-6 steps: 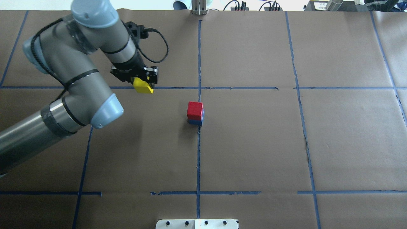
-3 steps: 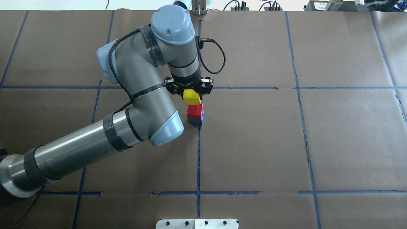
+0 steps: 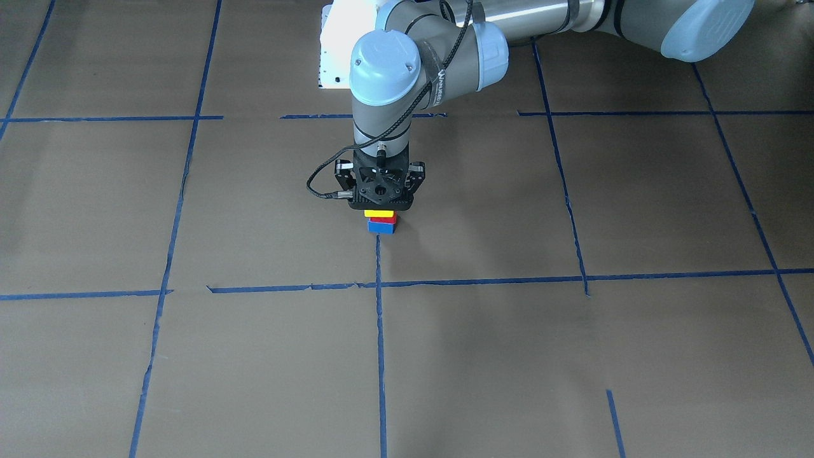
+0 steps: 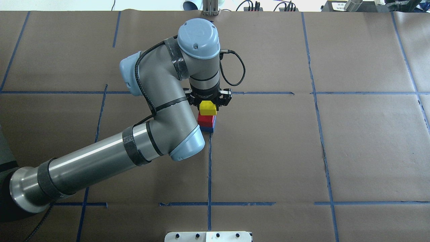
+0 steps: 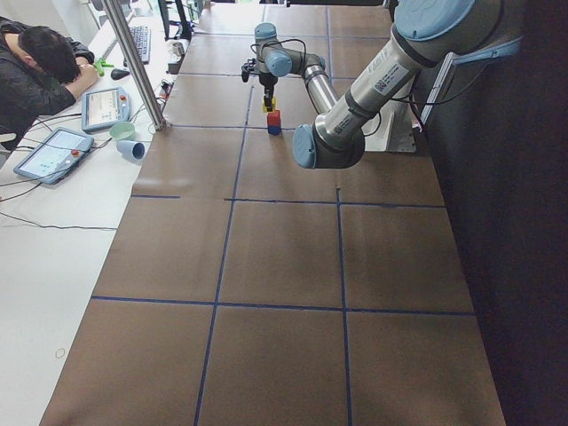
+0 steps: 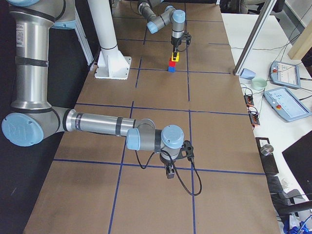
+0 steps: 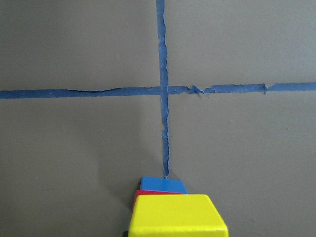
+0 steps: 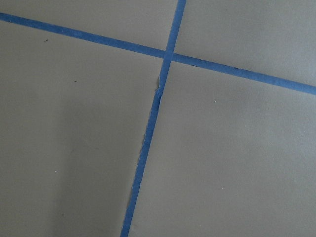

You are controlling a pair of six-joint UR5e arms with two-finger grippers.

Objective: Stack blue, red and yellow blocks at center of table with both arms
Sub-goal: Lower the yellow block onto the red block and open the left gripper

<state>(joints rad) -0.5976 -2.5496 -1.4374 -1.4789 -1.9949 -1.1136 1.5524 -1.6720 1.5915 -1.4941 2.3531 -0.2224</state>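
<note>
A red block point(image 4: 206, 119) sits on a blue block point(image 4: 207, 129) at the table's centre, near where the blue tape lines meet. My left gripper point(image 4: 208, 104) is shut on a yellow block point(image 4: 207, 108) and holds it right over the red block. I cannot tell whether the two touch. The front-facing view shows yellow point(image 3: 380, 213) over red point(image 3: 383, 220) over blue point(image 3: 382, 228). The left wrist view shows the yellow block point(image 7: 177, 217) nearest, with red point(image 7: 148, 194) and blue point(image 7: 163, 185) under it. My right gripper point(image 6: 169, 173) hangs low over bare paper, far from the stack. I cannot tell whether it is open or shut.
Brown paper with blue tape lines point(image 4: 209, 168) covers the table. A white mounting plate point(image 4: 208, 236) lies at the near edge. A person point(image 5: 44, 71), tablets point(image 5: 53, 153) and a cup point(image 5: 131, 148) are beside the table's far side.
My left arm has swung right from the table's left part, carrying the yellow block to a spot over the red-on-blue stack, and has lowered it closer to the red block.
</note>
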